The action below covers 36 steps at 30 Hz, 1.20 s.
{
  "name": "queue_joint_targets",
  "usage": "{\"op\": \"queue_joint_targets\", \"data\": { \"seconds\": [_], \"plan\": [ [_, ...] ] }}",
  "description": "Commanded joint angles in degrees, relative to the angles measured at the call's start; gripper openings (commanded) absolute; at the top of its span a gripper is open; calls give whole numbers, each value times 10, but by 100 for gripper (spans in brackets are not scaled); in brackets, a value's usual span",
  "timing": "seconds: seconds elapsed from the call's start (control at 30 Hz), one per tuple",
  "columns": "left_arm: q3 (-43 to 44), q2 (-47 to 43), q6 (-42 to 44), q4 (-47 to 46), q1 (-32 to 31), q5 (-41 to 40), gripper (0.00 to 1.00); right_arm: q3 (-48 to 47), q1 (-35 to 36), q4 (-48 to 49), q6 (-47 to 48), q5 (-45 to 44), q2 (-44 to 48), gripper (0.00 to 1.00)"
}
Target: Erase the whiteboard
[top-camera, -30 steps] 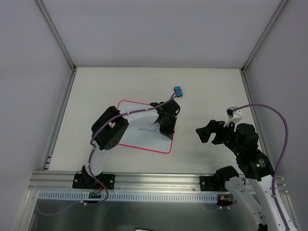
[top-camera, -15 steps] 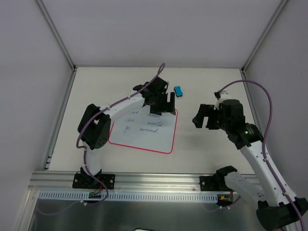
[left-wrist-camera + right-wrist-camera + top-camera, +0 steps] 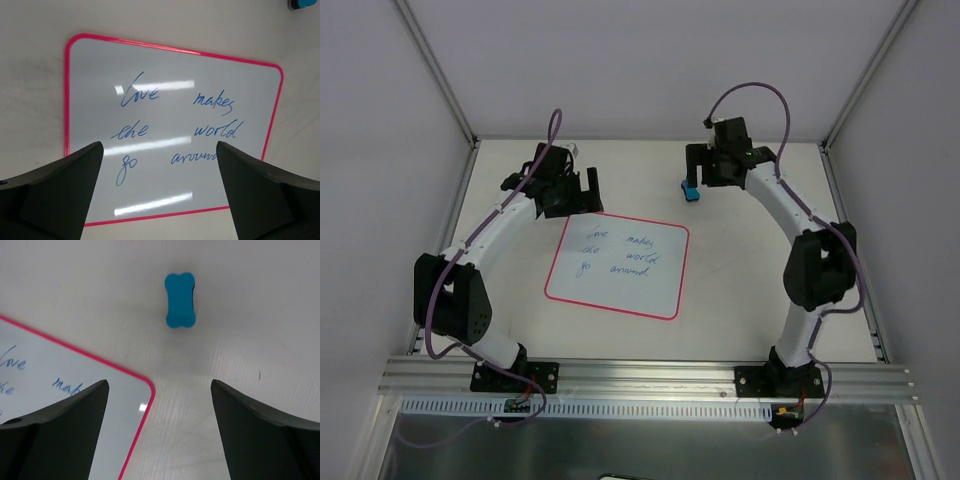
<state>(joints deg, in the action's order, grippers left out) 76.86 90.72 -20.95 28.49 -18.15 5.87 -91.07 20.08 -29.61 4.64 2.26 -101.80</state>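
The whiteboard (image 3: 616,268) lies flat mid-table, pink-rimmed, with three lines of blue handwriting (image 3: 175,125) on it. My left gripper (image 3: 578,195) hovers over the board's far left corner, open, with nothing between its fingers (image 3: 159,150). A small blue eraser (image 3: 690,190) lies on the table just beyond the board's far right corner. My right gripper (image 3: 705,176) hangs over it, open and empty. In the right wrist view (image 3: 160,385) the eraser (image 3: 180,300) is ahead of the fingertips and the whiteboard corner (image 3: 60,370) is at the left. The eraser (image 3: 304,4) also shows in the left wrist view.
Grey walls with metal posts close the table (image 3: 760,270) at the back and both sides. A metal rail (image 3: 650,375) runs along the near edge by the arm bases.
My left gripper has left the right side of the board, moved to its far left corner and opened. The right arm has stretched from the near right out to the eraser.
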Motion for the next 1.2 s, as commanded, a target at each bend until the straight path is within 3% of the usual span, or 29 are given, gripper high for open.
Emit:
{"op": "queue_joint_targets", "data": {
  "seconds": [0.0,0.13,0.4,0.57,1.17],
  "plan": [
    [-46,-51,38,10,15,-16,99,-110,1,16,48,-52,-91,87],
    [-103,-86,52,11,28,-33,99,-206,1,17,58,-64,-220,78],
    [-159,-121,71,14,32,-73,99,-335,0,-9,32,-82,-344,72],
    [-166,-113,64,16,32,-64,99,-348,-4,-19,13,-90,-350,68],
    [-183,-132,51,22,33,-46,99,-323,-10,-64,-85,-36,-357,68]
  ]
}}
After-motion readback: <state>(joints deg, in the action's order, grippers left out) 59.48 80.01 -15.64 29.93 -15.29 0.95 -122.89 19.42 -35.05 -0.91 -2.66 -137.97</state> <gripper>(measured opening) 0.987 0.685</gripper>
